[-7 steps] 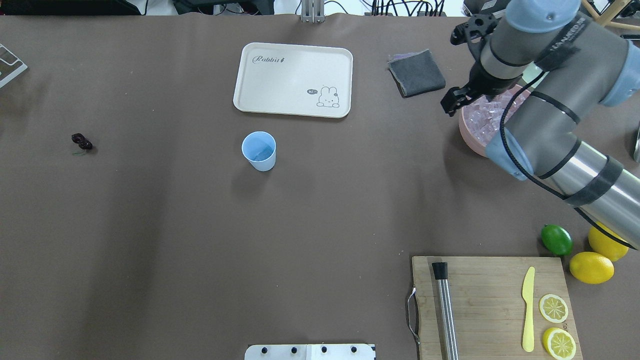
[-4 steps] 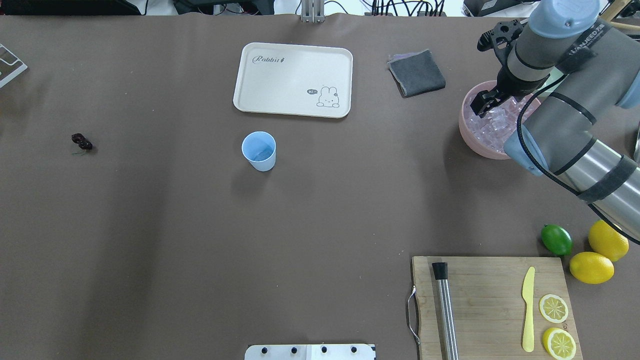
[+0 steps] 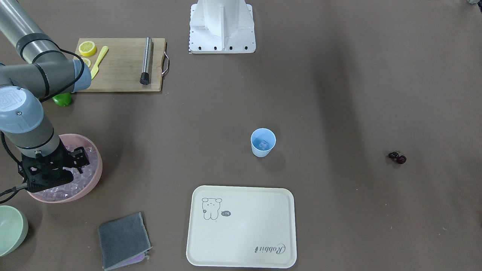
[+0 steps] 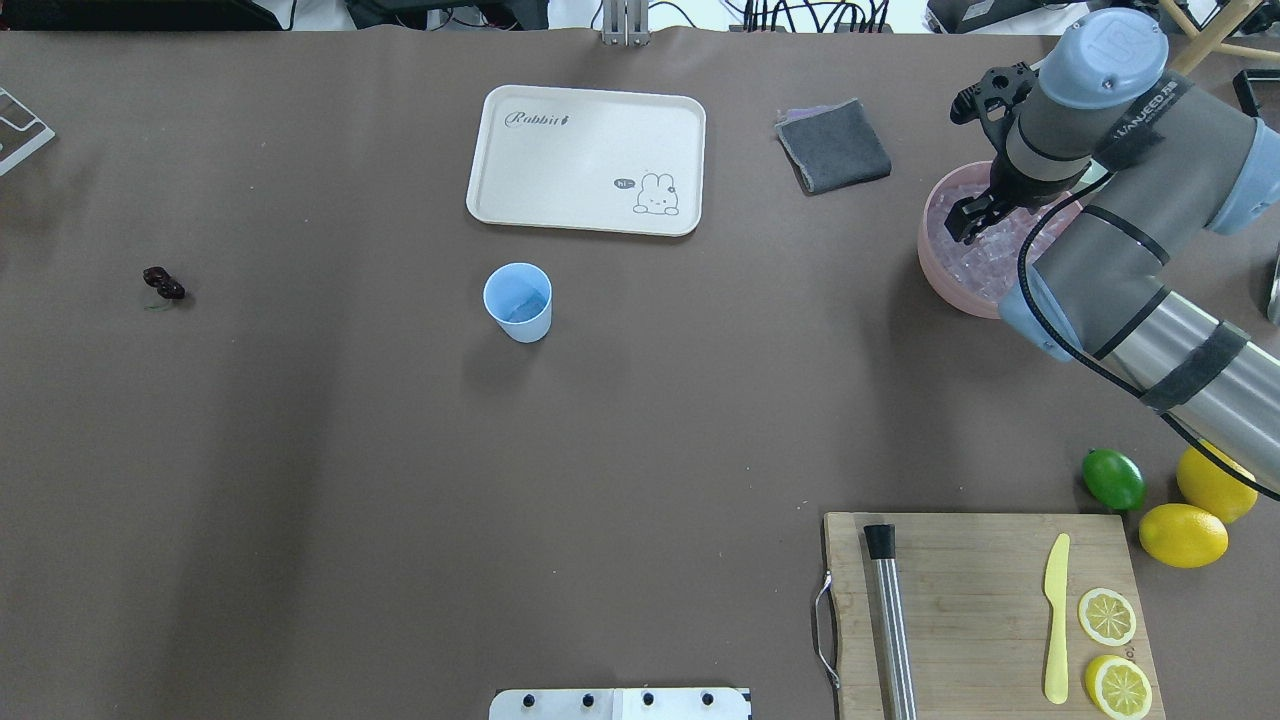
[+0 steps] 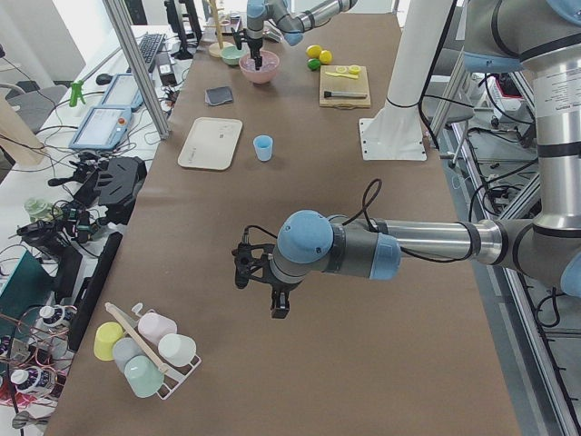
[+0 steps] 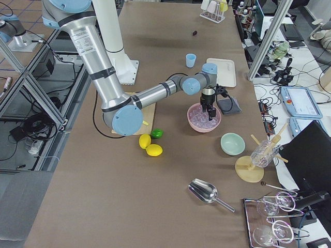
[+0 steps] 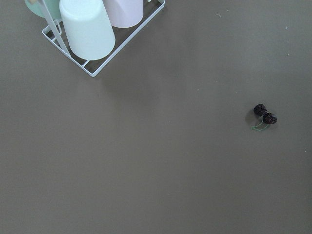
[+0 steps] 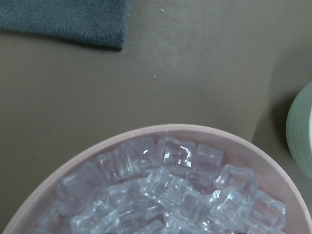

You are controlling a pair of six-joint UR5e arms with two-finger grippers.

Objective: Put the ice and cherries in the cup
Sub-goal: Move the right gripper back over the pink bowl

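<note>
The light-blue cup stands upright mid-table with one ice cube inside. More ice fills the pink bowl at the right. My right gripper hangs over that ice, pointing down, its jaws apart and empty as far as the overhead view shows. The cherries lie far to the left on the bare table, also seen in the left wrist view. My left gripper hovers above the table near them. It shows only in the exterior left view, so I cannot tell its state.
A cream tray lies behind the cup, with a grey cloth beside the pink bowl. The cutting board holds a muddler, a knife and lemon slices. A lime and lemons sit nearby. A rack of cups stands near the left arm.
My right gripper has moved rightward from the pink bowl's left rim to above the ice inside it. The cup and cherries have stayed put.
</note>
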